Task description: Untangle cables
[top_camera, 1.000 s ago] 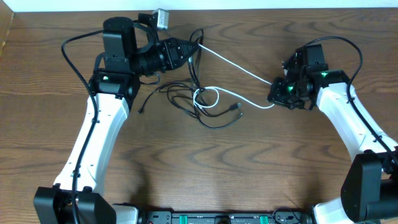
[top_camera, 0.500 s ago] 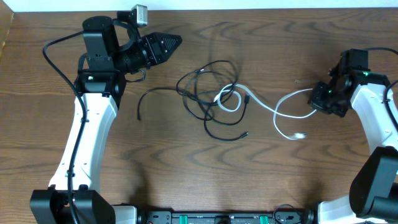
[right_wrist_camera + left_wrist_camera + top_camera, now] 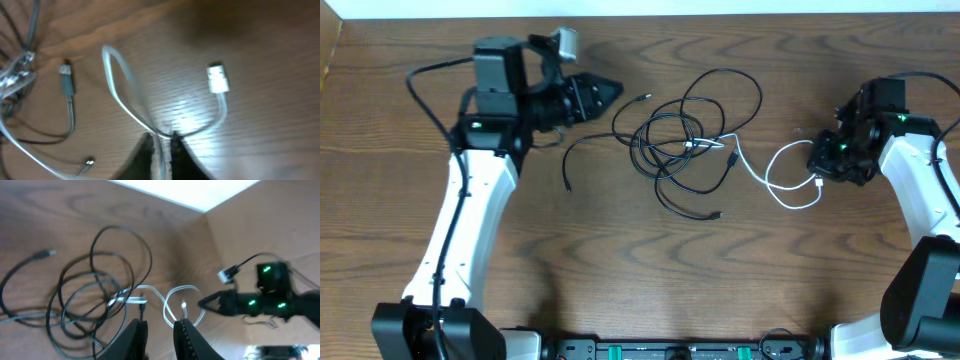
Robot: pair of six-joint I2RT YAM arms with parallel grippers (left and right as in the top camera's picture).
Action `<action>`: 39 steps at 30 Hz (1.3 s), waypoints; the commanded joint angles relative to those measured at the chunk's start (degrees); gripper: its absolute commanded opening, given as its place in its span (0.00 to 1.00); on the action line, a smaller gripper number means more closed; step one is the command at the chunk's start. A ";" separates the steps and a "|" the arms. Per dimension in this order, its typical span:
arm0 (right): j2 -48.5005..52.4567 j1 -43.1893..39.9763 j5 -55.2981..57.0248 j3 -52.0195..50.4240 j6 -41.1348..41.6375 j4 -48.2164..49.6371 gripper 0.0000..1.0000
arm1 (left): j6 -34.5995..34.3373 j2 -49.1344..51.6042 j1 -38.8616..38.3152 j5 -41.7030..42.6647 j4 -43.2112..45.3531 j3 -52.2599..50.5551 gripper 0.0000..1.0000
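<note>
Two black cables (image 3: pixel 682 140) lie in overlapping loops at the table's middle, with plug ends at the upper left, left and lower right. The white cable (image 3: pixel 760 180) runs from that bundle to the right and curls into a loop. My right gripper (image 3: pixel 820 165) is shut on the white cable (image 3: pixel 117 85) low over the table, and its white plug (image 3: pixel 217 80) lies just beyond. My left gripper (image 3: pixel 605 90) hovers left of the bundle, open and empty; in the left wrist view its fingertips (image 3: pixel 161 335) point at the black loops (image 3: pixel 95 295) and the white cable (image 3: pixel 170 305).
A black plug (image 3: pixel 66 80) lies left of the white loop. The pale wall edge runs along the table's far side (image 3: pixel 720 8). The right arm (image 3: pixel 260 300) shows beyond the cables in the left wrist view. Thick black robot cords hang from both arms.
The left gripper has moved slightly left, opening a little. The right gripper has shifted to the right with the white cable. The black loops have spread and the white loop has tightened.
</note>
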 commanded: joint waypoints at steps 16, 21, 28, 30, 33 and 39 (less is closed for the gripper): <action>0.15 9.09 -8.37 12.15 -8.92 -1.46 0.74 | 7.04 -0.46 -6.49 -22.43 -8.04 0.59 0.25; 2.80 13.46 -1.75 11.74 4.02 2.23 0.66 | 7.02 -0.46 -6.49 -22.40 -8.63 0.59 0.25; 11.72 15.69 -7.04 11.74 9.64 6.75 0.56 | 7.02 -0.46 -6.49 -22.43 -8.63 0.59 0.32; 13.84 15.98 -9.31 11.74 10.08 8.04 0.52 | 7.02 -0.46 -6.49 -22.43 -8.61 0.59 0.33; 16.59 16.52 -9.51 11.74 11.08 9.16 0.49 | 7.02 -0.46 -6.49 -22.43 -8.63 0.59 0.33; 19.63 18.53 -9.86 11.74 11.06 13.62 0.40 | 7.02 -0.42 -6.49 -23.91 -8.72 0.52 0.33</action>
